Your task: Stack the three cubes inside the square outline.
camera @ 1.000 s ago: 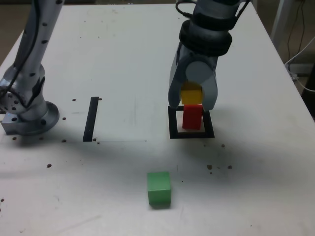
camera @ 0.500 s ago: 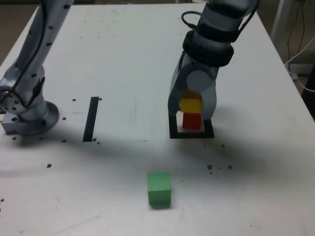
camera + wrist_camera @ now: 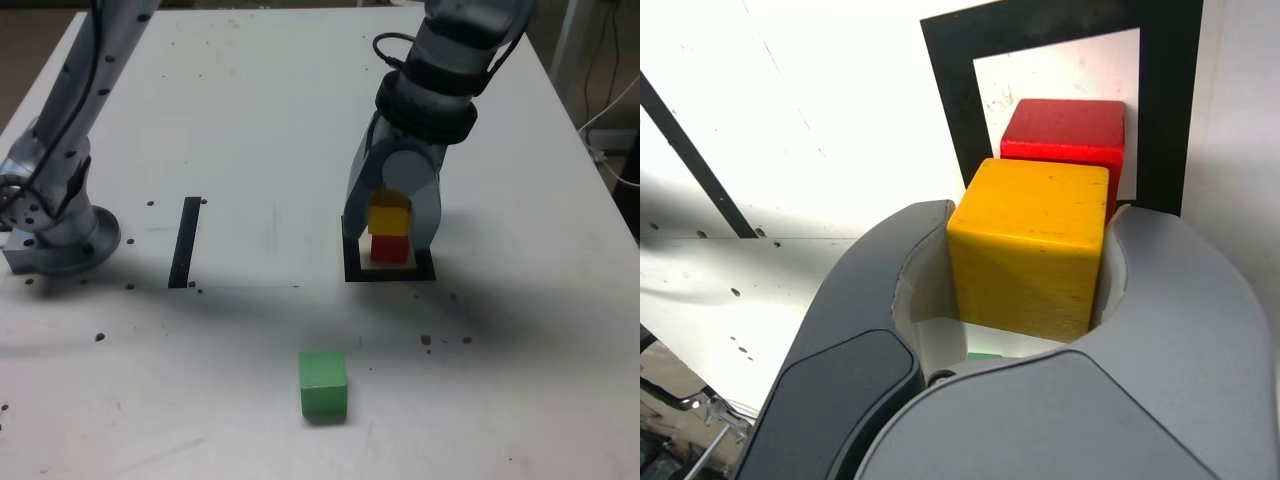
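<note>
Nearest the exterior camera, low in the frame and a little left of centre, the green cube (image 3: 323, 384) sits alone on the white surface (image 3: 250, 120), untouched and well apart from the rest; it is a plain matte block, upright, with a slightly lighter top face. Farther back, right of centre, the square outline (image 3: 390, 272) lies flat, a thick black frame around a pale middle. The red cube (image 3: 389, 249) stands inside it; in the wrist view it sits close against one inner edge of the frame rather than centred (image 3: 1065, 135). On or just over the red cube is the yellow cube (image 3: 389, 216), clamped between the jaws of the end effector (image 3: 391, 222), which point down at the outline. The wrist view shows the yellow block's clean, sharp-edged faces pressed by the grey jaws on both sides (image 3: 1032, 245), and its footprint looks a little offset from the red one below. Whether yellow already rests its weight on red cannot be told. Judgement: first cube placed, second at the point of placement and not yet released, third not started, so roughly the middle of the job. At mid left a thin black strip (image 3: 185, 241) lies on the surface, and beyond it the arm's base (image 3: 55, 225).
</note>
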